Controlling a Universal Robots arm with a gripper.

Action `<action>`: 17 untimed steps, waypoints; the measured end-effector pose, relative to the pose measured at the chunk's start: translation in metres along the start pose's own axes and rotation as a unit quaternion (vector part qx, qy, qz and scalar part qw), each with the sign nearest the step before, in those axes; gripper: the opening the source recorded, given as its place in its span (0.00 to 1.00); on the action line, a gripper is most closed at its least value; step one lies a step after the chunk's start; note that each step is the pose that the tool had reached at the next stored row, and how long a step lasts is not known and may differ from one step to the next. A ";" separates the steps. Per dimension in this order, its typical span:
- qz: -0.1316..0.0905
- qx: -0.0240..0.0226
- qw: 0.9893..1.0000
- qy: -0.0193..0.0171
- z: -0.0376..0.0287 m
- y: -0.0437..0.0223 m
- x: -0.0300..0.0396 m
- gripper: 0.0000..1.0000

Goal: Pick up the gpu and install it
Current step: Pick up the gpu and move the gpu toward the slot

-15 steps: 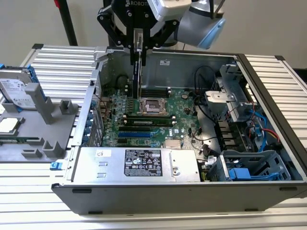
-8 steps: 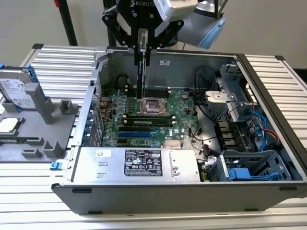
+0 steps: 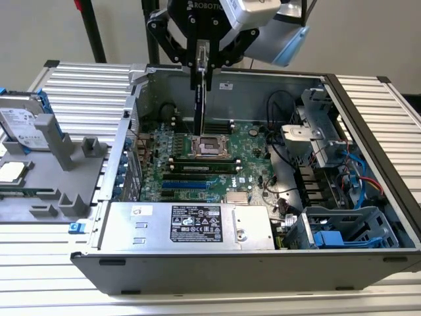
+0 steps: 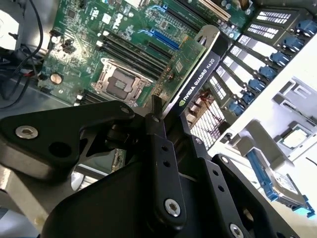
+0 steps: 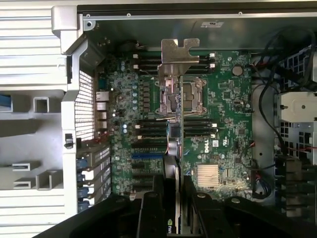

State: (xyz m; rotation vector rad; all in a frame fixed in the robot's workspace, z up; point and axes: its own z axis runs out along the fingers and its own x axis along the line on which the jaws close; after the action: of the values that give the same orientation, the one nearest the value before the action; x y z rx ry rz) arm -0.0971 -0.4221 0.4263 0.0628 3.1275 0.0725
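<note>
In the exterior view the arm is cut off above its wrist. The gpu (image 3: 198, 115) is turned edge-on there, a thin dark strip, so its faces are hard to make out. In the first wrist view the black fingers (image 5: 150, 213) cover the card's near end. Its silver bracket (image 5: 179, 49) stands out at the far end, over the processor socket (image 5: 181, 96).

The open computer case (image 3: 217, 270) lies on its side on the ribbed metal desk (image 3: 85, 85). Inside it, a green motherboard (image 3: 253, 155) surrounds the socket. A silver power supply (image 3: 191, 227) sits nearer the camera than the socket. To the exterior view's right of the socket are loose cables (image 3: 365, 174) and a drive cage (image 3: 342, 230) with blue parts. Well to the exterior view's left of the socket, outside the case, a grey tray (image 3: 72, 155) holds a hard drive (image 3: 26, 125) and a square chip (image 3: 12, 172).

The arm reaches straight down into the case. The gripper (image 3: 201, 69) is clamped on the gpu's upper edge, and the card hangs upright above the socket, not yet seated in a slot. The second wrist view shows the card's black shroud (image 4: 200, 64) facing away from the socket.
</note>
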 end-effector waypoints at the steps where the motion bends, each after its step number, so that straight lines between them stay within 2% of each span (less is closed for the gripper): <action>1: 0.000 0.000 1.000 0.000 0.0000 0.0000 -0.0011 0.00; 10: 0.000 0.000 1.000 0.000 0.0001 0.0004 -0.0099 0.00; 17: 0.000 0.000 1.000 0.000 0.0001 0.0004 -0.0108 0.00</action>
State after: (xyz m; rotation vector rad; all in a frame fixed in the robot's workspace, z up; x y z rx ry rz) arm -0.0863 -0.4221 0.4263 0.0627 3.1275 0.0726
